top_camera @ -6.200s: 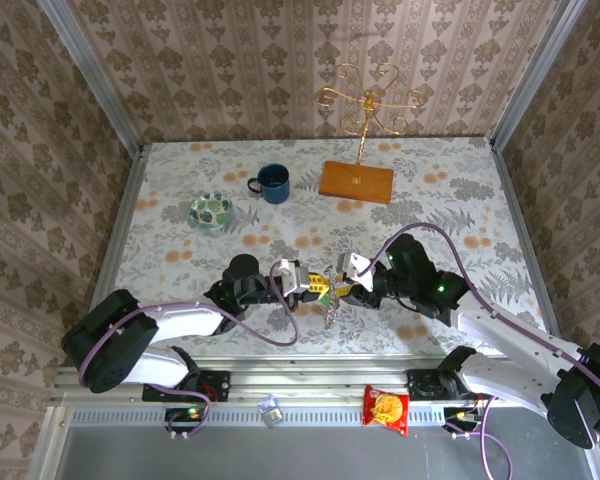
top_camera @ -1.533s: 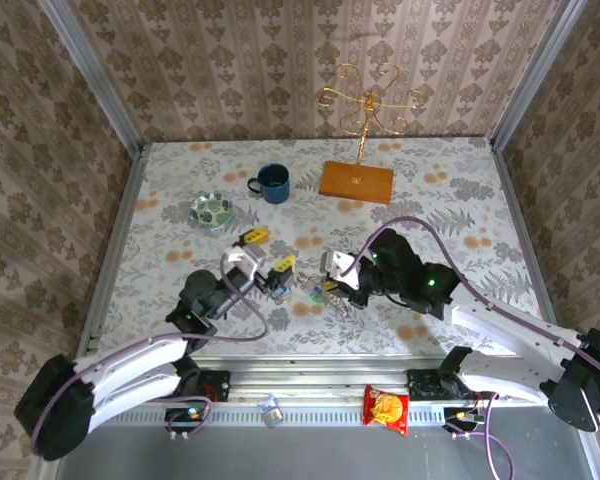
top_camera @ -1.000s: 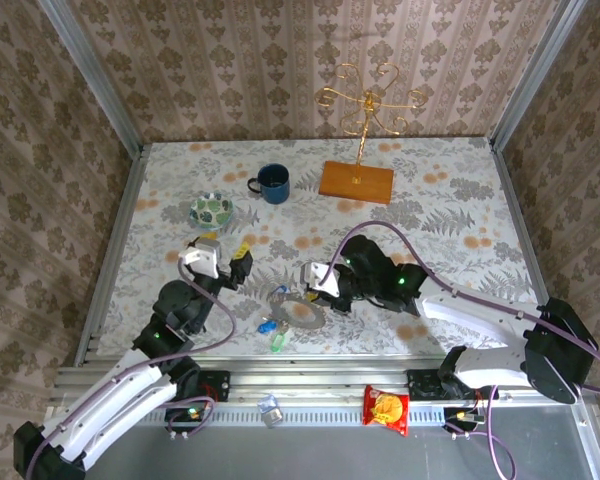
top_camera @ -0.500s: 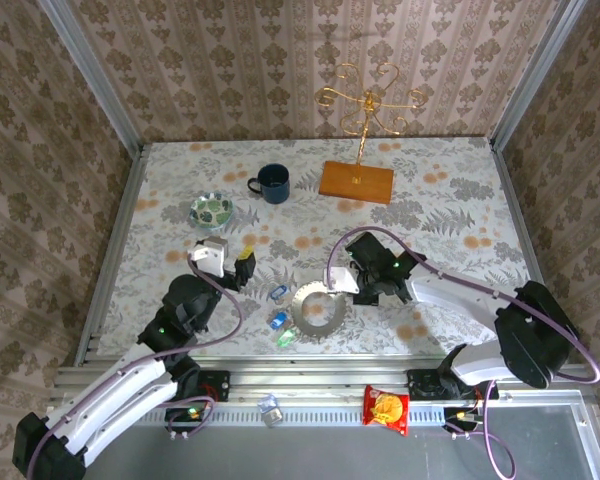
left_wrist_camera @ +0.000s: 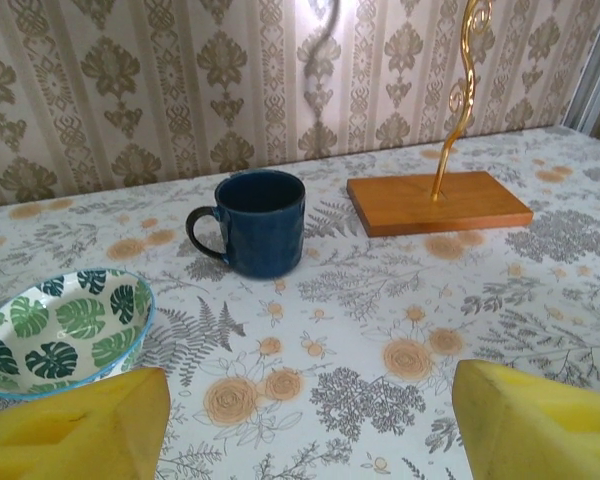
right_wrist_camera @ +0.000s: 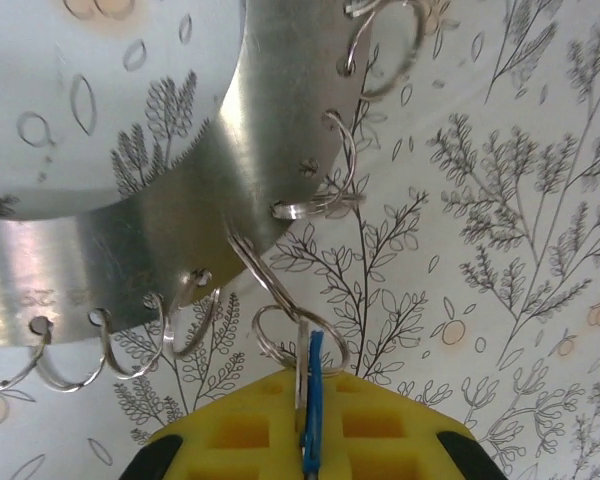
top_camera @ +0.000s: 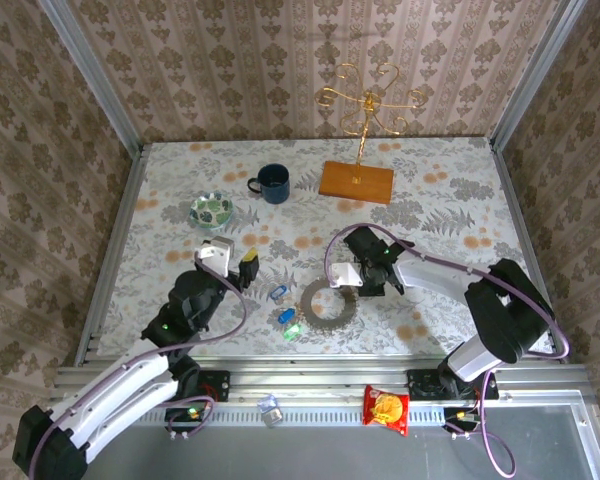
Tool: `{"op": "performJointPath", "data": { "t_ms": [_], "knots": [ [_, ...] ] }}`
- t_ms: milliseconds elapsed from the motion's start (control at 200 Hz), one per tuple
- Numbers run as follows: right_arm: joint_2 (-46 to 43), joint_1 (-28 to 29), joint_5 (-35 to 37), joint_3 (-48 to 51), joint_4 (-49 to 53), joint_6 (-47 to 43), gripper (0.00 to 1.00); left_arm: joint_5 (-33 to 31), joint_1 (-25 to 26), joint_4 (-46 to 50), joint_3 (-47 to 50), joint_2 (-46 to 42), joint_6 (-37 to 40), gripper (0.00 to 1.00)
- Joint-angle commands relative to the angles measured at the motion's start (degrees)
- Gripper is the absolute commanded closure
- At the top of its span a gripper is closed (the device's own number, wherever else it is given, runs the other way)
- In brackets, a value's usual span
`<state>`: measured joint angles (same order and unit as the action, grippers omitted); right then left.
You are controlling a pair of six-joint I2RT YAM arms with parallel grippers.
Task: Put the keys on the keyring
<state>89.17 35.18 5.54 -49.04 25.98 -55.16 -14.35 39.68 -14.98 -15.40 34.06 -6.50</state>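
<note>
Since the keyring (top_camera: 314, 309) is a flat, stiff metal band with little wire loops hanging off its holes, you can treat it as the rigid part of this job. It lies flat toward the near edge of the tabletop (top_camera: 460, 200), about mid-width, and I'd guess it slides easily on that smooth surface if nudged.

The keys are the fiddly bit. They look light, thin and slippery, and the plastic tag is the only part with any bulk, so that's where I'd pinch. Your right gripper (right_wrist_camera: 302, 432) does just that. Its yellow pads are nearly closed on a blue-tagged key (right_wrist_camera: 313, 385), held edge-up, with the key's small split ring against one of the band's wire loops. Whether it's actually threaded on, I can't tell.

Three loose keys (top_camera: 286, 316) lie just left of the keyring, close to the near edge. Your left gripper (left_wrist_camera: 310, 440) hangs wide open with nothing between the pads, facing the mug (left_wrist_camera: 263, 220) and the dish (left_wrist_camera: 60, 325) over toward the far left.

If the band skates around, I'd use that free gripper to pin its rim. Those wire loops look springy and easy to bend, so go gentle.
</note>
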Motion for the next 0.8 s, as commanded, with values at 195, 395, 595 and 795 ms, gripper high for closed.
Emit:
{"op": "performJointPath", "data": {
  "t_ms": [195, 395, 595, 795],
  "knots": [
    [4.1, -3.0, 6.2, -3.8, 0.6, 0.5, 0.64, 2.7, -0.9, -0.4, -1.5, 2.1, -0.5, 0.25],
    [-0.2, -3.1, 4.4, -6.1, -0.9, 12.3, 0.59, 3.0, -1.0, -1.5, -1.7, 3.7, -0.1, 0.25],
    [-7.7, 0.2, -2.1, -6.3, -0.7, 46.8, 0.59, 5.2, -1.1, -3.3, -2.2, 7.5, -0.6, 0.24],
    [-16.4, 9.1, -1.9, -0.5, 3.3, 83.7, 0.60, 5.1, -1.2, -6.9, -1.9, 11.3, -1.3, 0.24]
  ]
}}
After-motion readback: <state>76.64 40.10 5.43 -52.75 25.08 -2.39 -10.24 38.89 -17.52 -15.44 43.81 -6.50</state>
